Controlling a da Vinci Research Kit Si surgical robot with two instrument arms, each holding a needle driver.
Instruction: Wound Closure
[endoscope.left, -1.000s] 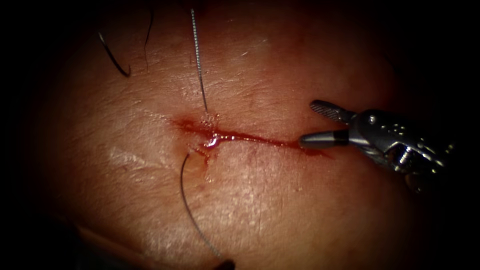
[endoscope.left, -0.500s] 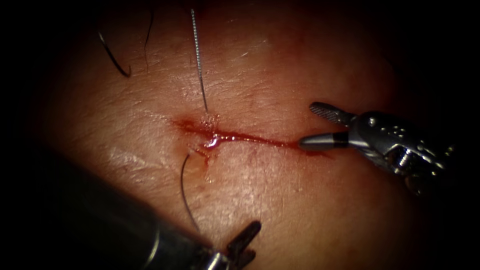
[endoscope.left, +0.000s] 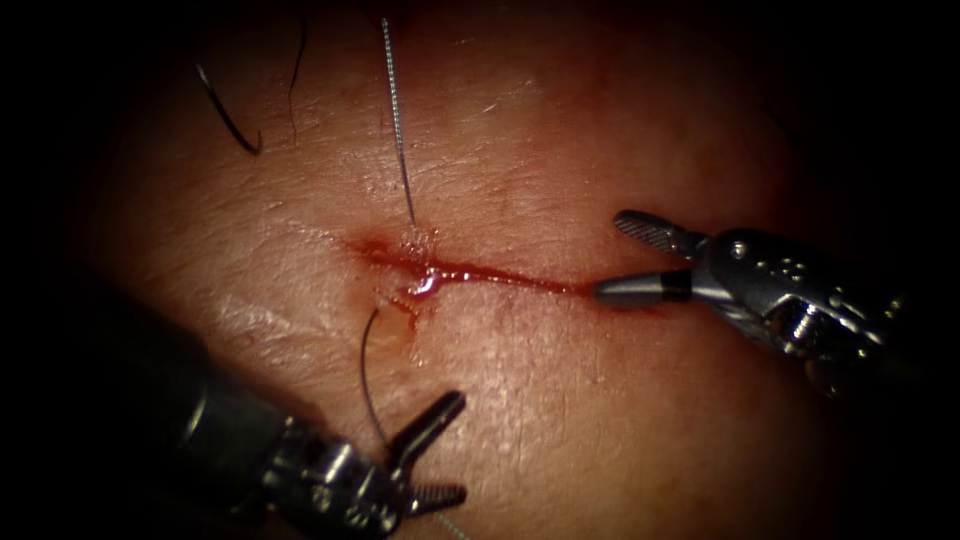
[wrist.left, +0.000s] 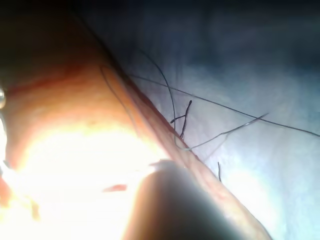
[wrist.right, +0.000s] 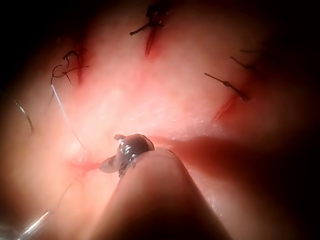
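Both tools gape empty: left tool (endoscope.left: 440, 450) astride the thread (endoscope.left: 366, 385), right tool (endoscope.left: 625, 255) at the cut (endoscope.left: 510, 277). Thread likely limp, slippery; best gripped mid-strand. No needle identifiable.

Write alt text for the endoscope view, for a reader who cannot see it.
A thin red cut runs across pale pinkish pork tissue, with dark thread entering beside its left end and another strand curving out below it. The right arm's metal two-jawed tool has its jaws open at the cut's right end; the left arm's tool sits open below beside the thread, holding nothing.
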